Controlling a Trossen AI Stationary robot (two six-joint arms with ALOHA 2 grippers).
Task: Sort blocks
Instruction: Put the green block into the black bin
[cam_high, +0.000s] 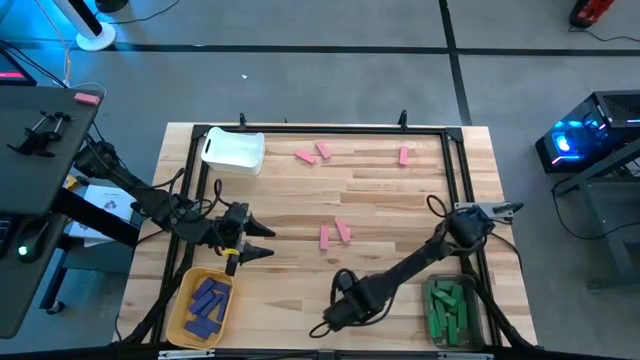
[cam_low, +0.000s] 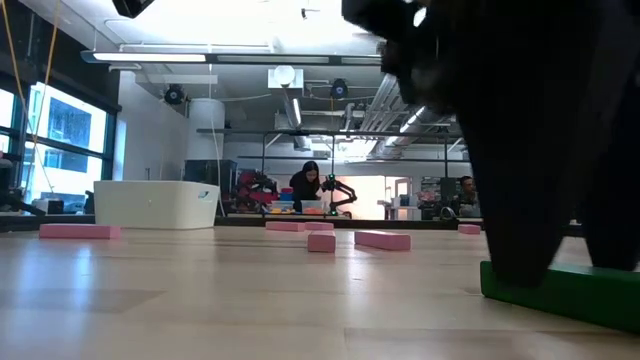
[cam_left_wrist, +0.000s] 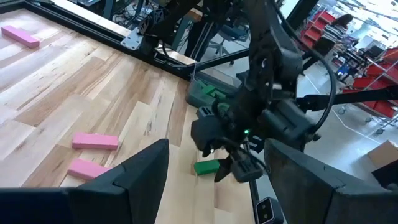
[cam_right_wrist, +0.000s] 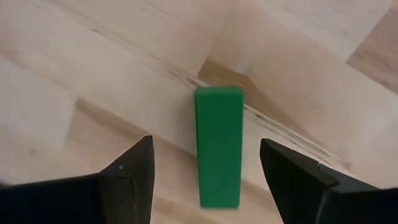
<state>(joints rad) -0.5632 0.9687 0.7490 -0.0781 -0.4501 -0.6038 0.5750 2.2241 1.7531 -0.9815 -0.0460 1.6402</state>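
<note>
Desk (cam_high: 380, 200): three bins. White bin (cam_high: 233, 150) at far left corner; yellow bin (cam_high: 203, 305) near left corner, blue blocks (cam_high: 207, 300) inside; clear bin (cam_high: 449, 311) near right corner, green blocks (cam_high: 447, 308) inside. Six pink blocks (cam_high: 333, 232) loose, three along far edge, two mid-desk, one at left; open wood between. One green block (cam_right_wrist: 218, 146) flat near near edge, between spread fingers of right end effector (cam_right_wrist: 208, 171), ungripped. Left end effector (cam_high: 262, 241) open beside yellow bin.

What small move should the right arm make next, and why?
Probably lower and close. The right gripper hangs open near the table's front edge, its fingers either side of a small green oblong block lying flat on the wooden table, so it looks lined up for the pick. The left gripper waits open above the table beside the yellow bin.
</note>
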